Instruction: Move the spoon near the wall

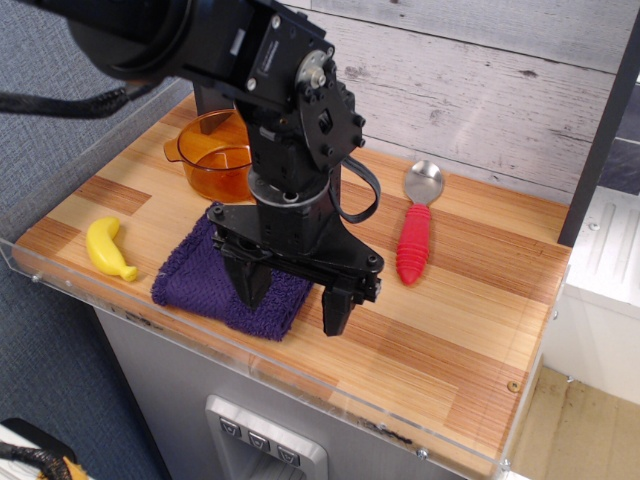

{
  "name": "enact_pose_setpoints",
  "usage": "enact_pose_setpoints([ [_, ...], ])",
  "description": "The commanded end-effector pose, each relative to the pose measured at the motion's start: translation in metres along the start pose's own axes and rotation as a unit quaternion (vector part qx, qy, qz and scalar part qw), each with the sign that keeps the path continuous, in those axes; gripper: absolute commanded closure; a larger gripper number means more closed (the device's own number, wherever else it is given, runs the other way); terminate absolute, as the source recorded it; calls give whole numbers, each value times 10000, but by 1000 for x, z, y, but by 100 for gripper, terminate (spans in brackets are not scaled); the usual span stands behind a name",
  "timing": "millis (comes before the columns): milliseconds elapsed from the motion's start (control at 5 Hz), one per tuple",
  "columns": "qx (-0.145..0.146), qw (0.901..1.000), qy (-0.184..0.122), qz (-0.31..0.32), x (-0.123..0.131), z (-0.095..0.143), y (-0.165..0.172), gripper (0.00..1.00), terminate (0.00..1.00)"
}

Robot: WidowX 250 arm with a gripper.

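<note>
Spoon (418, 226) lying free near wall (480, 90), hand (296, 296) spread empty, arm hiding much of purple cloth (195, 270)

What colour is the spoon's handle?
Bright red, with ribs along it, on the silver metal spoon. The only view, observation.image, shows it clearly.

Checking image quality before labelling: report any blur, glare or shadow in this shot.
Observation.image view: sharp overall, no motion blur on the gripper; soft even light; bright glare on the spoon bowl; faint shadow under the fingers on the tabletop.
</note>
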State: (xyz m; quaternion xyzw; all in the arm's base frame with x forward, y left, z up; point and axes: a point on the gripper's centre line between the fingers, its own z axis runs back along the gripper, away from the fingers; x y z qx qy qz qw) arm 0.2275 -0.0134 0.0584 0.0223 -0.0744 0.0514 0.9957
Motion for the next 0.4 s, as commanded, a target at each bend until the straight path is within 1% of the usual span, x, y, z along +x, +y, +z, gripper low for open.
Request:
enact_pose_setpoints([
  [0, -16, 9999, -130, -8, -7, 6, -10, 0, 0],
  [200, -16, 9999, -130, -8, -7, 6, -10, 0, 100],
])
